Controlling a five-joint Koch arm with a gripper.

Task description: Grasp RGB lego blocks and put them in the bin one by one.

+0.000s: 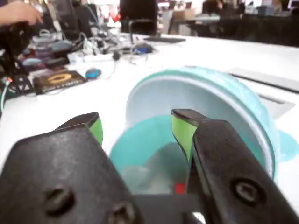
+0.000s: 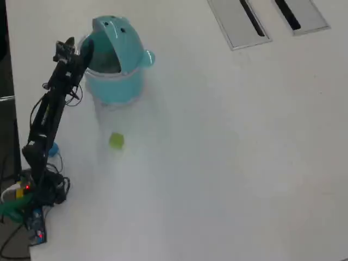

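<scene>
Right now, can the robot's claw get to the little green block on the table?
Probably yes. The green block sits alone on the bare white table, in front of the bin, with nothing around it. The gripper is open over the bin, so the arm would only need to swing back.

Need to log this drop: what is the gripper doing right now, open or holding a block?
Gripper: open, jaws apart and empty, over the bin's mouth; a red block lies inside.
</scene>
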